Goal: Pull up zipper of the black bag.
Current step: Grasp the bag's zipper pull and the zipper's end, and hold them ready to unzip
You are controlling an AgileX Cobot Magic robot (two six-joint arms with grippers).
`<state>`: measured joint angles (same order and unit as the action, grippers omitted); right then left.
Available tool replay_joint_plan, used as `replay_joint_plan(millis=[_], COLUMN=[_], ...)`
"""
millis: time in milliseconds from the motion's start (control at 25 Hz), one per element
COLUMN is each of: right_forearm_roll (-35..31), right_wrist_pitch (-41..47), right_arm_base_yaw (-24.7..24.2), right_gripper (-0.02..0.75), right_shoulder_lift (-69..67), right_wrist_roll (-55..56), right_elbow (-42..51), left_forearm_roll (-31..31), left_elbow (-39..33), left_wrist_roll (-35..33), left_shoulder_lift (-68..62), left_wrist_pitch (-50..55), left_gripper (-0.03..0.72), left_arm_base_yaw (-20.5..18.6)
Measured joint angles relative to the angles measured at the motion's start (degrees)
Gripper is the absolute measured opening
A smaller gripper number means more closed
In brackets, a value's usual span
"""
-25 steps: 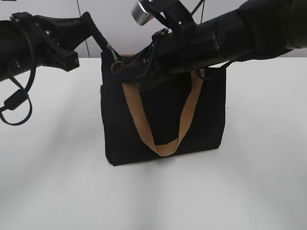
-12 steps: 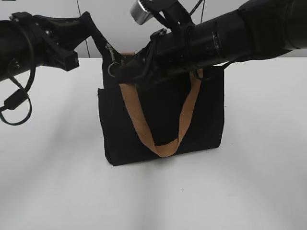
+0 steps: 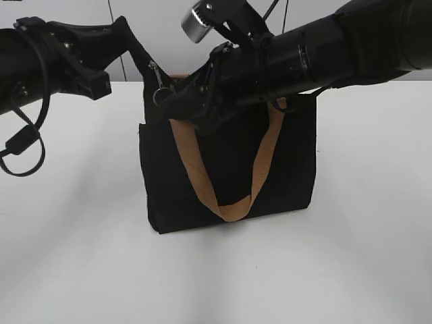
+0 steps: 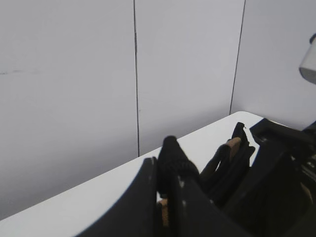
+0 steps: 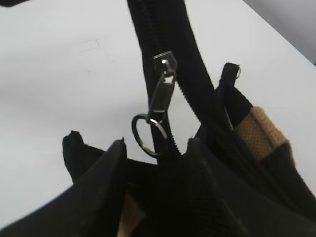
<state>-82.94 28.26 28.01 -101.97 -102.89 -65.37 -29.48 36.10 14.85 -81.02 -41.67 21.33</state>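
The black bag [image 3: 229,169] stands upright on the white table, its tan front handle [image 3: 233,206] hanging down. The zipper's silvery pull tab with a ring [image 3: 158,86] hangs at the bag's top left corner. My left gripper [image 3: 143,55] is shut on the black zipper end strip and holds it up and to the left; the left wrist view [image 4: 170,168] shows the strip pinched between its jaws. My right gripper [image 3: 177,102] is at the bag's top left. In the right wrist view its fingers [image 5: 155,153] are apart astride the zipper tape, just behind the free-hanging pull tab [image 5: 163,96].
White table [image 3: 81,256] all round the bag, with a grey panelled wall [image 4: 74,74] behind. The right arm lies across the bag's top and hides most of the zip line. The second tan handle [image 5: 264,131] shows inside the bag's mouth.
The right gripper moved only slightly sideways at the bag's top. The pull tab now hangs free. The left arm held still.
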Motion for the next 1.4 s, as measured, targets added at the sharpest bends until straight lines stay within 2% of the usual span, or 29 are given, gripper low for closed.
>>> replay_joint_plan(millis=[1000, 1120, 1400], right_forearm_roll=[0.25, 0.25, 0.64], right_wrist_pitch=[3.25, 3.25, 2.0], right_arm_base_yaw=[0.07, 0.07, 0.07], right_gripper=[0.314, 0.242, 0.019], right_shoulder_lift=[-1.71, -1.71, -1.71], right_wrist_roll=[-0.3, -0.18, 2.08], right_elbow=[-3.38, -3.38, -3.38], left_forearm_roll=[-0.16, -0.21, -0.2], left_elbow=[0.0, 0.0, 0.0], left_wrist_roll=[1.01, 1.07, 1.13], left_shoulder_lift=[0.0, 0.0, 0.0], left_wrist_pitch=[0.42, 0.46, 1.66], left_gripper=[0.019, 0.019, 0.019], left_arm_base_yaw=[0.0, 0.0, 0.0])
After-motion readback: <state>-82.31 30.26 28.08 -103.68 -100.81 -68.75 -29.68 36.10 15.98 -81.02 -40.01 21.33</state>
